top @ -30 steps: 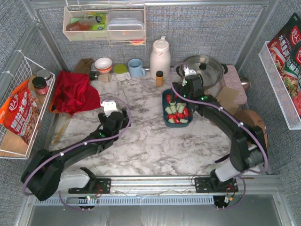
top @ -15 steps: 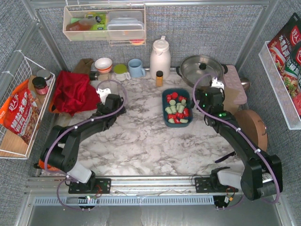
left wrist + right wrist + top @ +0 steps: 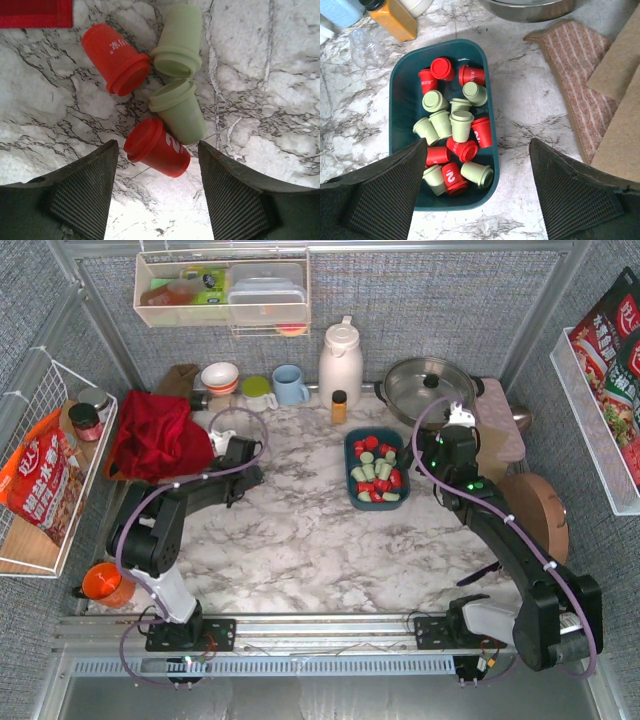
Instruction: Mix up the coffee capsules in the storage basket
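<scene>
Capsules mostly jumbled, four strays left out on the marble.

Under the right gripper [image 3: 477,145], spread wide and empty, the storage basket [image 3: 402,100] holds red and mint coffee capsules [image 3: 455,125], already well shuffled. The left gripper [image 3: 156,147], fingers apart and gripping nothing, hangs over four capsules [image 3: 180,112] lying just ahead of its tips; I'd guess they want gathering. Veined marble tabletop [image 3: 280,75], red cloth [image 3: 35,12] beyond, grey padded walls [image 3: 420,300].

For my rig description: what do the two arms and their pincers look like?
The left arm and right arm are black, with rounded jointed segments, whitish near the base. A thin purple cable runs along each. Green lights dot the right arm. The left pincer and right pincer have broad dark fingers with a woven mesh texture.
</scene>
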### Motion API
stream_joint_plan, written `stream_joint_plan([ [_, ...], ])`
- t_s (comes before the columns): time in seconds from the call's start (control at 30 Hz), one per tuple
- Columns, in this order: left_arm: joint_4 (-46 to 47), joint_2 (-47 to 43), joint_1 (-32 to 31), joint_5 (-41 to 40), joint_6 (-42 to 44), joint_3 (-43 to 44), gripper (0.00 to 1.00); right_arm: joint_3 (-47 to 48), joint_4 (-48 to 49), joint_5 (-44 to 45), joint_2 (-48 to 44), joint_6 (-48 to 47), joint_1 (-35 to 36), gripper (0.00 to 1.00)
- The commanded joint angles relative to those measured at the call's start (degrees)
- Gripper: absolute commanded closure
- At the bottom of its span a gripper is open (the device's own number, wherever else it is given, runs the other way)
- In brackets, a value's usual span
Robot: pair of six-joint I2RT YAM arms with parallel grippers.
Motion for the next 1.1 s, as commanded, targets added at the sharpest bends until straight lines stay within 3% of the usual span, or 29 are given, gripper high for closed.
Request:
stream_joint_plan([
  [0.0, -2.8, 1.7, 0.4, 0.7, -1.1, 1.1, 0.28, 0.1, 2.6, -2.1, 0.0, 0.6, 0.0, 0.13],
  [0.6, -4.9, 1.8, 1.1, 1.5, 1.8, -1.1, 0.54, 0.7, 2.3, -3.9, 1.4, 1.0, 0.0, 0.14],
  [0.83, -1.9, -7.6, 0.6, 5.5, 5.2, -5.4, 0.54, 1.2, 1.9, -5.9, 2.0, 1.4, 0.0, 0.16],
  [1.07, 9.1, -20.9, -4.8, 11.5, 13.5, -13.7, 0.55, 2.8, 0.7, -10.4, 2.2, 1.5, 0.9, 0.21],
])
